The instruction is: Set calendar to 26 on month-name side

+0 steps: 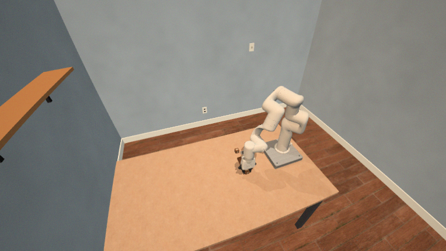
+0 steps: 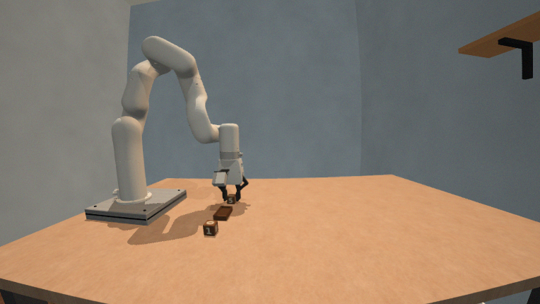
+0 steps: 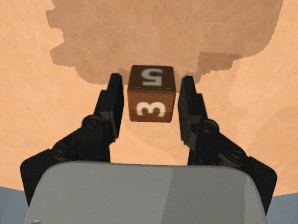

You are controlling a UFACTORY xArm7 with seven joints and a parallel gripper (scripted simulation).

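One table (image 1: 174, 193) (image 2: 321, 241) (image 3: 30, 110) is topped by one white arm (image 1: 272, 115) (image 2: 169, 54), its gripper (image 1: 246, 170) (image 2: 231, 198) (image 3: 151, 88) left partly open, nothing grasped. One brown tray (image 1: 239, 159) (image 2: 222, 218) is set flat between two cubes, both outside it. The 5/3 cube (image 1: 246, 171) (image 2: 231, 199) (image 3: 151, 94) is flanked by the fingers, gaps seen both sides; the 0/1 cube (image 1: 236, 150) (image 2: 210, 228) is placed beyond the tray's other end.

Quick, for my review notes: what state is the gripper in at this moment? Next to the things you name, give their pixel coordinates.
Gripper (image 1: 246, 171) (image 2: 232, 199) (image 3: 151, 88): partly open, holding nothing; its fingers stand on either side of the cube showing 5 (image 1: 246, 171) (image 2: 230, 199) (image 3: 151, 94), with gaps visible.
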